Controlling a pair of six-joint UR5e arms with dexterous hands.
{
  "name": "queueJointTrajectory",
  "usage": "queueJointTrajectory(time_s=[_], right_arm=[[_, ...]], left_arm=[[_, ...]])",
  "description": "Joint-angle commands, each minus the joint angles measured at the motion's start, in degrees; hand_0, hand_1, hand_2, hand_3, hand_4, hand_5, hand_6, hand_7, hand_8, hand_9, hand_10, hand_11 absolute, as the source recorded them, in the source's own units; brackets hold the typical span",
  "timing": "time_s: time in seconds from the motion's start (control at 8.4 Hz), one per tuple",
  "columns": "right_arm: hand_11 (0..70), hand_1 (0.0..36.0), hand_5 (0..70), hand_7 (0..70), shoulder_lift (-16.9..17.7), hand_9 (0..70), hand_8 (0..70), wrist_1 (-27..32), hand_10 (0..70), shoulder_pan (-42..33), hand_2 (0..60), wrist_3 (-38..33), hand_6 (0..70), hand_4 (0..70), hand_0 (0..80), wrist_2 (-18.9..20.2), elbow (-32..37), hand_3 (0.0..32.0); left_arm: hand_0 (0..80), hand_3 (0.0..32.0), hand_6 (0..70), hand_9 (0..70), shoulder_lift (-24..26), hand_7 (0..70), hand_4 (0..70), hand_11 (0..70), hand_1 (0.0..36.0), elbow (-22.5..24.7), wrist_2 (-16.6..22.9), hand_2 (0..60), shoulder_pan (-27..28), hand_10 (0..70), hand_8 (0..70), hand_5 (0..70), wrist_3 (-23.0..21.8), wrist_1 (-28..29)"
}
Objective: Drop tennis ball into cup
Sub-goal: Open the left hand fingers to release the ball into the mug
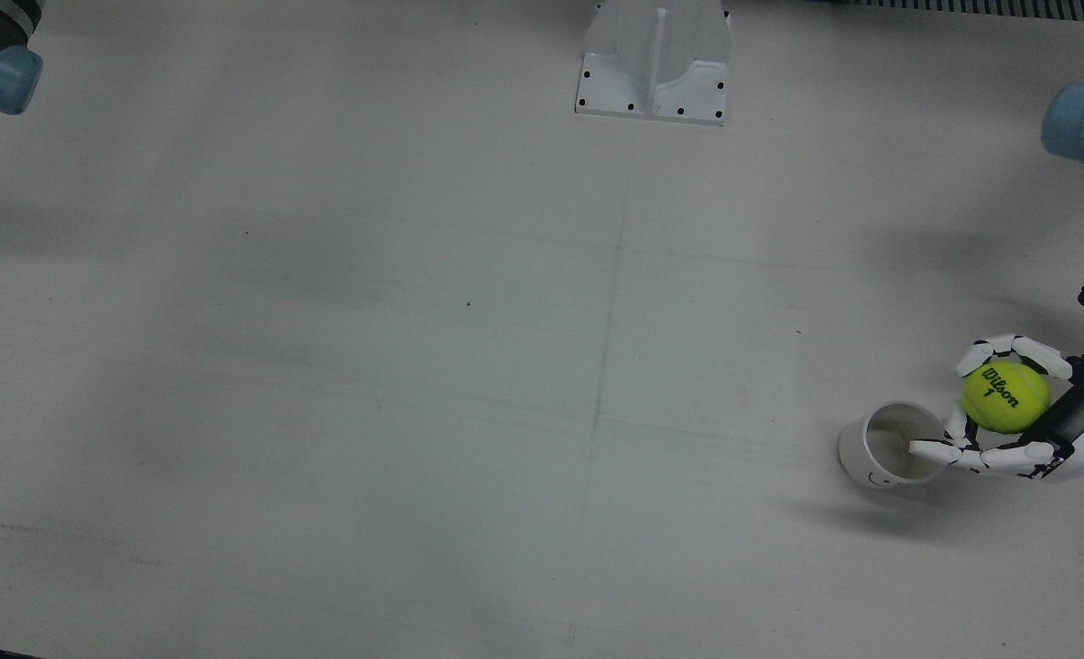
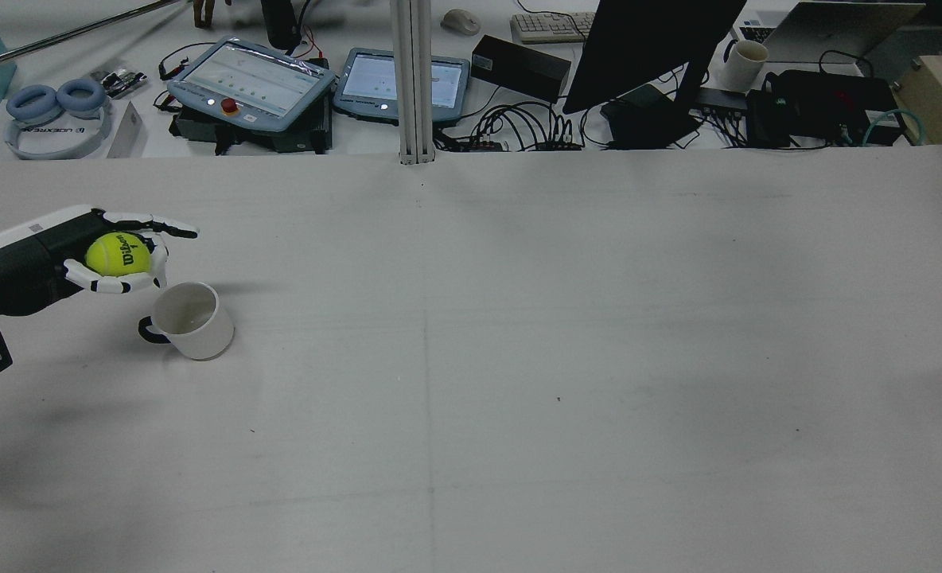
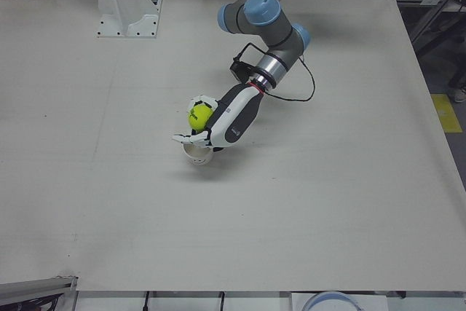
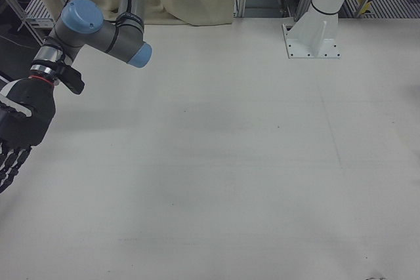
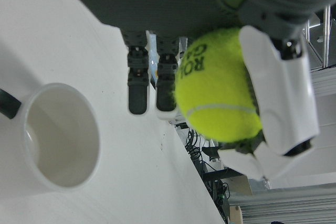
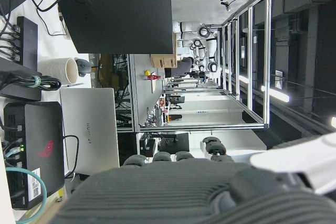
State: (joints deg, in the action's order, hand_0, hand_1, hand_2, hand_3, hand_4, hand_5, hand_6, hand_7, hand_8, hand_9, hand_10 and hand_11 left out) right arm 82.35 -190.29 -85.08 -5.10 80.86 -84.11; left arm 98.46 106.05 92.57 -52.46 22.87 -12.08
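My left hand point(image 2: 33, 263) is shut on a yellow-green Wilson tennis ball point(image 2: 118, 254) and holds it above the table, just beside a white cup point(image 2: 188, 320) with a dark handle. In the front view the ball point(image 1: 1005, 396) is to the right of the upright cup point(image 1: 890, 446), and the lower fingers point(image 1: 954, 450) reach over its rim. The left hand view shows the ball point(image 5: 218, 98) in the fingers and the cup's empty inside point(image 5: 58, 140). My right hand point(image 4: 20, 129) hangs at the left edge of the right-front view, fingers extended downward, holding nothing.
A white pedestal base point(image 1: 654, 64) stands at the table's robot side. Beyond the far table edge lie tablets point(image 2: 252, 79), a monitor point(image 2: 646, 48), cables and headphones point(image 2: 57, 111). The left arm point(image 3: 269, 27) reaches over the table towards the cup.
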Motion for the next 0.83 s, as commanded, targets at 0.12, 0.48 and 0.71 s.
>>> queueJointTrajectory(time_s=[0.12,0.48,0.71], right_arm=[[0.0,0.0,0.0,0.0,-0.1,0.0,0.0,0.0,0.0,0.0,0.0,0.0,0.0,0.0,0.0,0.0,-0.1,0.0],[0.0,0.0,0.0,0.0,0.0,0.0,0.0,0.0,0.0,0.0,0.0,0.0,0.0,0.0,0.0,0.0,-0.1,0.0],[0.0,0.0,0.0,0.0,0.0,0.0,0.0,0.0,0.0,0.0,0.0,0.0,0.0,0.0,0.0,0.0,-0.1,0.0]], left_arm=[[48.0,0.0,35.8,22.7,1.6,48.2,30.3,14.0,22.4,-0.4,-0.1,48.4,0.1,8.8,15.1,9.8,0.0,-0.3],[42.3,0.0,3.2,3.8,1.6,26.2,22.1,0.0,17.6,-0.4,-0.1,35.8,0.2,0.0,0.0,0.7,0.0,-0.3],[37.2,0.0,0.3,3.1,1.6,22.9,16.9,0.0,15.0,-0.4,-0.1,32.0,0.1,0.0,0.0,0.0,0.0,-0.3]])
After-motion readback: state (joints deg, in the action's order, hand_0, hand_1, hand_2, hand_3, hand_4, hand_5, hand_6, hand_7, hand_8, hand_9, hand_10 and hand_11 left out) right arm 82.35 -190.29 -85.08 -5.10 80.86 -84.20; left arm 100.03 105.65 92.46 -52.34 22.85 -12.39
